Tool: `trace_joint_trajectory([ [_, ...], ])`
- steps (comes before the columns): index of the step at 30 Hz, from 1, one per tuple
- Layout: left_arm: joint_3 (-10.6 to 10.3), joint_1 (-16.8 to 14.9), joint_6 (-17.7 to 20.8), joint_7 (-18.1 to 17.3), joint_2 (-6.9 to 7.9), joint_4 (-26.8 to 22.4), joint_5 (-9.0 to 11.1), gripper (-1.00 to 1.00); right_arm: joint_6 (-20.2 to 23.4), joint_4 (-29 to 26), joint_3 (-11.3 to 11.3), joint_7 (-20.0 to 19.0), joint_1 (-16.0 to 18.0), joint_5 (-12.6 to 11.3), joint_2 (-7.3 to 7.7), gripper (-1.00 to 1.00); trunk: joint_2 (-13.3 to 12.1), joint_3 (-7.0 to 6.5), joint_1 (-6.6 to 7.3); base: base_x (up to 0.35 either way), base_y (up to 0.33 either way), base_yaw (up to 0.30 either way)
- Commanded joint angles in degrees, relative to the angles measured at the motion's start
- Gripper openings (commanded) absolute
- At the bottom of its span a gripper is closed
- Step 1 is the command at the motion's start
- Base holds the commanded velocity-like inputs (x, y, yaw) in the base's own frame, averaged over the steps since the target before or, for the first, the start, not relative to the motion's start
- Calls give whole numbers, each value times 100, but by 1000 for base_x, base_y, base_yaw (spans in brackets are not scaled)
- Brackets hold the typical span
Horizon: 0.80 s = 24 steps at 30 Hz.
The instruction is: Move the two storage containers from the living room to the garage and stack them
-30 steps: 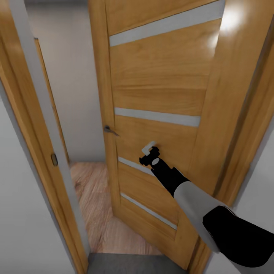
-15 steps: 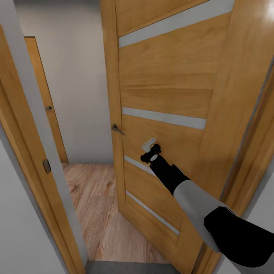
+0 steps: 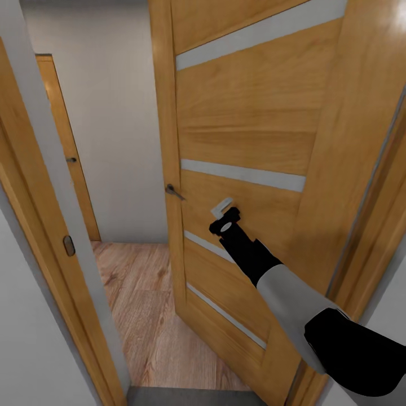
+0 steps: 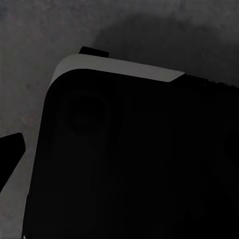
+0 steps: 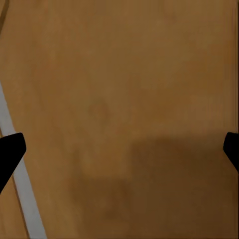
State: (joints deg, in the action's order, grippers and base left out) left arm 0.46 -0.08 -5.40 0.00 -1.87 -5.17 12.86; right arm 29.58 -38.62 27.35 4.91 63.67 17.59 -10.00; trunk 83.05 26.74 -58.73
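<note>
Light wood plank floor (image 3: 141,304), right pincer (image 3: 221,210) spread

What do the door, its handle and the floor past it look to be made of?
The door looks like honey-toned wood with a glossy varnish: grain lines and a bright glare show, and pale grey strips, perhaps frosted glass, cross it. Its handle seems to be dark metal, though it is too small to be sure. The floor beyond looks like matte light wood planks.
</note>
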Motion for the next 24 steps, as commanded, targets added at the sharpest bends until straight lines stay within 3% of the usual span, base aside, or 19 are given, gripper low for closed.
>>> trace_joint_trajectory([
  [1,1,0,-14,0,1,-2,31,100,39,-20,19,60,6,60,0,100,3,6,0,0,0,0],
  [24,7,0,-14,8,2,-9,37,100,17,-97,36,103,0,21,0,100,3,6,0,0,0,0],
])
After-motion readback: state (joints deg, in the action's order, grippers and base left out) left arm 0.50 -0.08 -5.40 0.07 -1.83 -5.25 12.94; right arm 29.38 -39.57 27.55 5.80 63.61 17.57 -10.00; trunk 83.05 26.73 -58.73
